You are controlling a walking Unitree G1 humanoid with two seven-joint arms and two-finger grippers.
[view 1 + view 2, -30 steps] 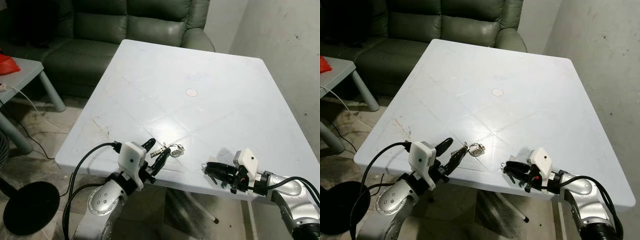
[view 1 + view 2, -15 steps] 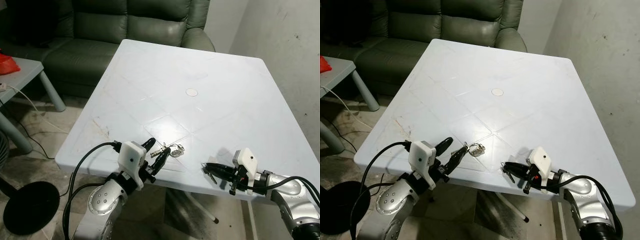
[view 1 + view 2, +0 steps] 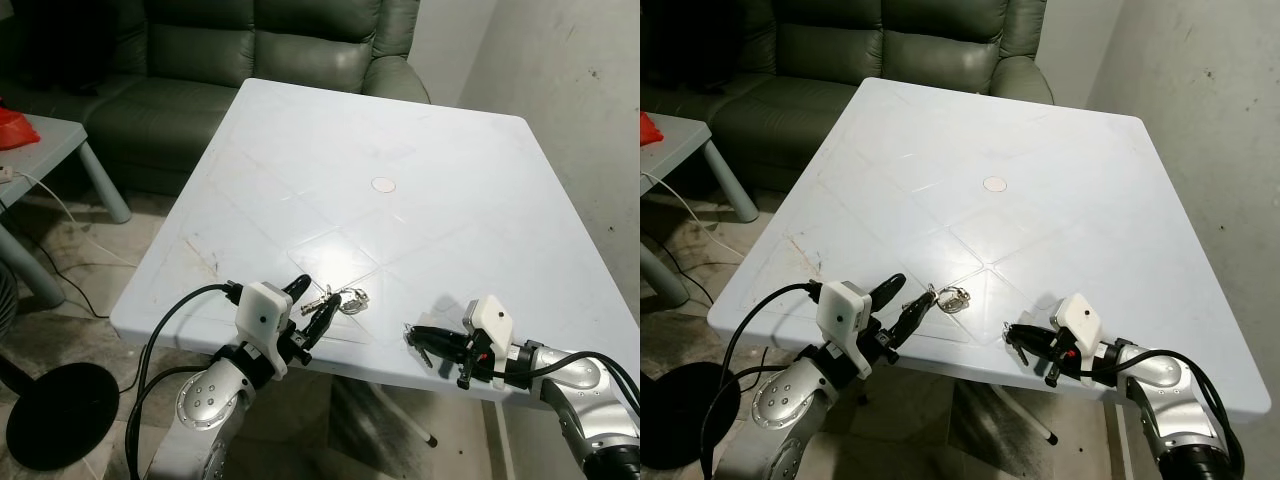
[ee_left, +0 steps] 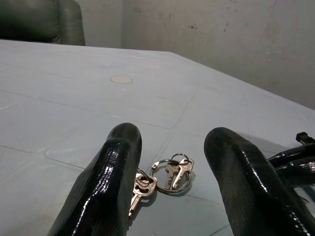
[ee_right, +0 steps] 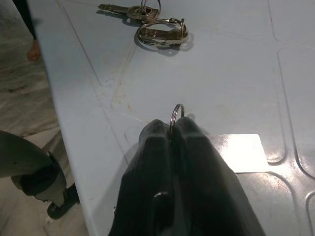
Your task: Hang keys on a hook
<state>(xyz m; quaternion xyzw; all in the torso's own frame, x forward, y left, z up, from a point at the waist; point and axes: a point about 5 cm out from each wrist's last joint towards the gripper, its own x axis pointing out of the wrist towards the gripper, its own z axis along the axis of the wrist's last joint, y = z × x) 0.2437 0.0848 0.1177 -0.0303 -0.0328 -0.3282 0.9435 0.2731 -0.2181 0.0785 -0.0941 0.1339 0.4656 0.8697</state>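
A bunch of keys (image 3: 343, 298) on metal rings lies flat near the front edge of the white table (image 3: 400, 150). My left gripper (image 3: 310, 303) is open at the table's front edge. Its two black fingers (image 4: 118, 167) stand either side of the keys (image 4: 170, 174), just short of them. My right gripper (image 3: 410, 333) is low over the front edge, to the right of the keys, and points left toward them. It is shut on a small metal ring (image 5: 176, 114) that sticks up between its fingertips, with the keys (image 5: 157, 30) ahead of it.
A round white cap (image 3: 383, 185) marks the table's middle. A dark green sofa (image 3: 250, 50) stands behind the table, a grey side table (image 3: 45, 140) at the left. A black round base (image 3: 60, 410) and a cable lie on the floor. A concrete wall (image 3: 590, 90) rises at the right.
My right gripper has edged slightly left toward the keys, still shut on the ring. The left gripper and the keys have not moved.
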